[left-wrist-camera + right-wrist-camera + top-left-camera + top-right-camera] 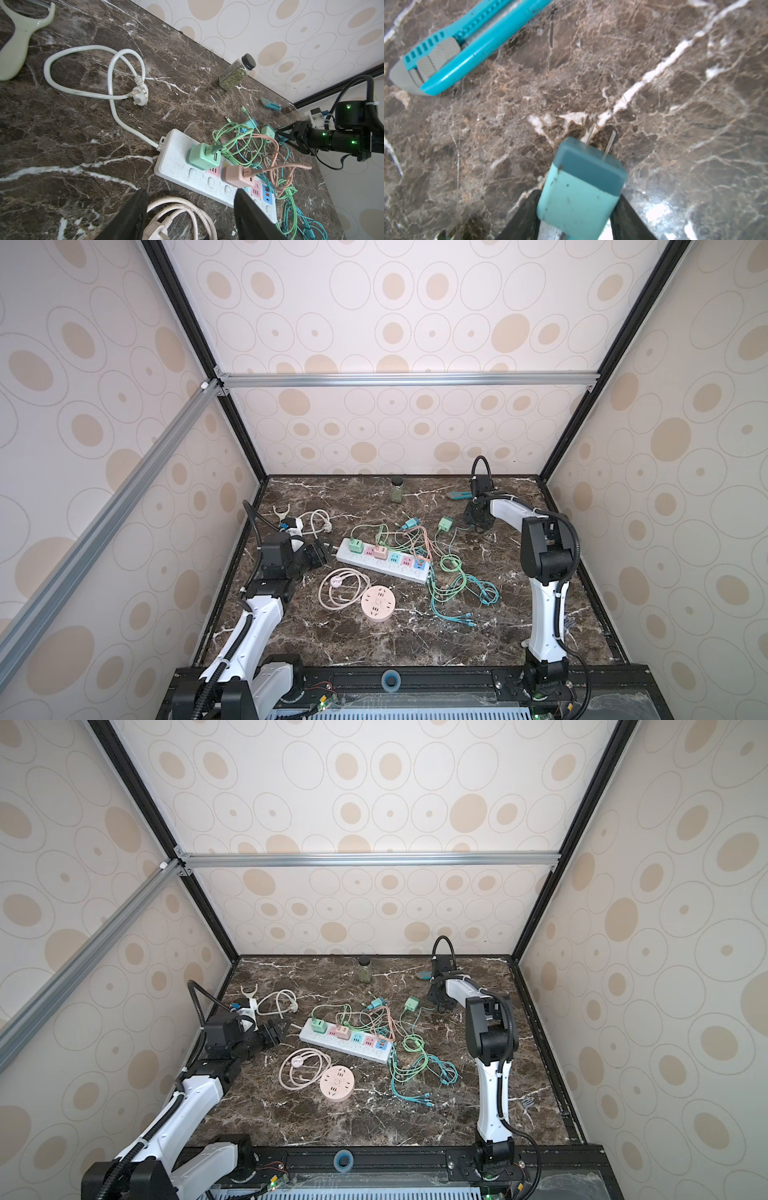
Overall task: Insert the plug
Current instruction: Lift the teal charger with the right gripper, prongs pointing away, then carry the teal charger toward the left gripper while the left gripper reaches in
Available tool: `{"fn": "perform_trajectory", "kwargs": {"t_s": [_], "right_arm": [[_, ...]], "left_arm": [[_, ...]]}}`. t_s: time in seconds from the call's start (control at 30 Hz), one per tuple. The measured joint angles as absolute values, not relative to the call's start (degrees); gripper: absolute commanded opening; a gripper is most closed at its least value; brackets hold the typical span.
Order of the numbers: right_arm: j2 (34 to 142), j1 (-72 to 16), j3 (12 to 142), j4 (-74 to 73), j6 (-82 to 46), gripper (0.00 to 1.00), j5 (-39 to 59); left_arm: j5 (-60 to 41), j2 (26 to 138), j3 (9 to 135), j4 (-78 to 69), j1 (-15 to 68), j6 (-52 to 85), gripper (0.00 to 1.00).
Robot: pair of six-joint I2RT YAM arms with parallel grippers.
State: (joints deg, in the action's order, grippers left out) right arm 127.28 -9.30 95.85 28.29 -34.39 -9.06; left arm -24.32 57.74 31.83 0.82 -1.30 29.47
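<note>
Marble table (374, 639) carries 1 white power strip (399, 570); right tool (579, 193) clamps 1 teal plug (583, 166), left tool (190, 192) stands spread, empty.

Dark brown marble on the table (374, 643), white veins running all over it. The power strip (401, 573) is white, its socket faces pink and blue. On the power strip sit a mint-green charger (355, 546) and a salmon-pink charger (378, 552). Off to the right of the power strip is the plug (581, 187), pale teal with a darker teal band at the prongs. The walls (395, 323) are cream, with beige ovals and thin grey rings.
</note>
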Motion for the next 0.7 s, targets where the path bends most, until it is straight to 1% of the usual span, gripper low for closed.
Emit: {"fn": "perform_trajectory", "kwargs": {"t_s": [0.27, 0.4, 0.47, 0.57, 0.7], "right_arm": [[127.02, -9.3, 94.83, 26.0, -29.69, 0.37, -8.84], [125.12, -9.3, 91.26, 22.81, -24.49, 0.36, -7.94], [122.65, -9.3, 87.2, 20.45, -21.74, 0.35, -6.0], [117.95, -9.32, 80.38, 17.72, -18.39, 0.34, -2.39], [113.6, -9.39, 77.43, 16.47, -15.2, 0.34, 1.67]], "left_arm": [[-24.4, 57.74, 31.83, 0.8, -1.3, 29.47, 0.66], [-25.1, 57.74, 31.83, 0.71, -1.3, 29.47, 0.66], [-26.17, 57.74, 31.83, 0.51, -1.3, 29.47, 0.66], [-28.88, 57.74, 31.83, -0.08, -1.3, 29.47, 0.66], [-33.8, 57.76, 31.97, -0.3, -1.3, 29.06, 0.68]]}}
